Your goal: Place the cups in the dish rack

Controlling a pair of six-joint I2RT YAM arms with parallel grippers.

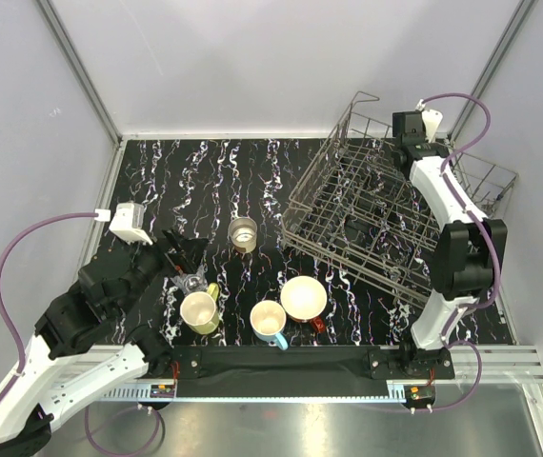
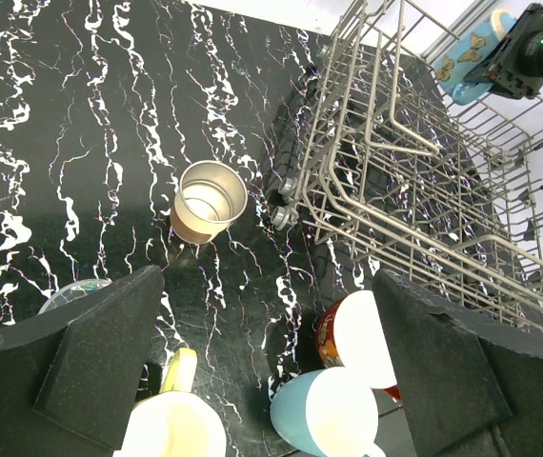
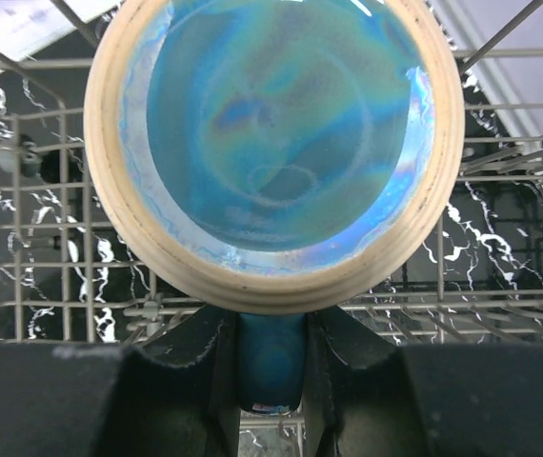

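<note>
The right pincer (image 3: pixel 271 367) is closed on the handle of the light-blue mug (image 3: pixel 281 143). The mug's base faces the wrist, so its mouth likely points at the dish rack (image 3: pixel 43 276) wires just beyond. Best to lower slowly, seat the rim between tines rather than on one, then let go. The left pincer (image 2: pixel 271 371) gapes wide, with the yellow-green mug (image 2: pixel 171 433) and teal mug (image 2: pixel 324 409) just below on the tabletop (image 2: pixel 62 143).

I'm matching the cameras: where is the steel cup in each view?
Top external: steel cup mid-table, left of the rack.
Left wrist: centre-left, left of the rack's corner.
Right wrist: not in it.
Shared landmark: the rack, in all three.
</note>
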